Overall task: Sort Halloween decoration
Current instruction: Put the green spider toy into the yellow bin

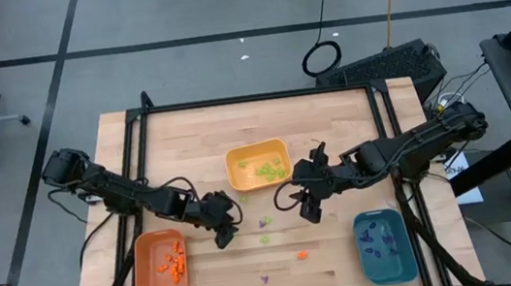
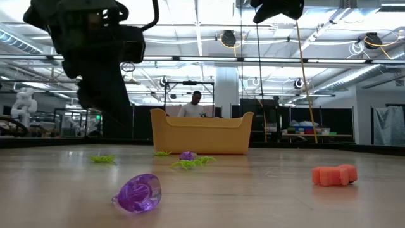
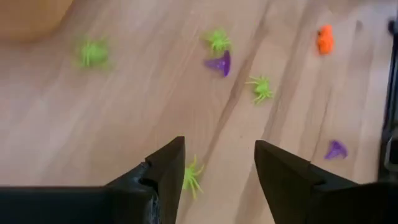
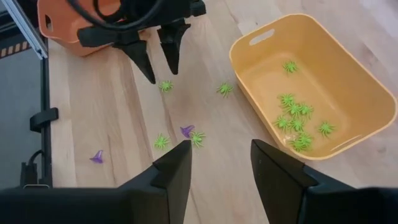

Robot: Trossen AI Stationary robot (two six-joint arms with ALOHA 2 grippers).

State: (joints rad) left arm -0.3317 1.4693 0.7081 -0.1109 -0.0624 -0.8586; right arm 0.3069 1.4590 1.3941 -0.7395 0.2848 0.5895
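On the left of the wooden surface (image 1: 331,124), the orange tray (image 1: 147,273) already holds a cluster of orange pieces (image 1: 172,261). In the middle, farther back, the yellow tray (image 1: 236,171) holds a good number of green spiders (image 1: 271,169). On the right, the teal tray (image 1: 388,265) holds several purple pieces (image 1: 380,236). The sorting looks largely done, but not finished: between the trays a few loose decorations lie on the bare wood, among them green spiders (image 4: 161,142), a purple piece (image 4: 186,130), a second purple piece (image 4: 96,156) nearer the front, and one orange piece (image 1: 301,254).

The left end effector (image 1: 225,233) reaches in from the left and hangs low just right of the orange tray, fingers parted and holding nothing, with a green spider (image 3: 191,177) on the wood right below them. The right end effector (image 1: 309,208) hovers right of centre, between the yellow and teal trays, pointing toward the loose pieces, its fingers apart and empty.
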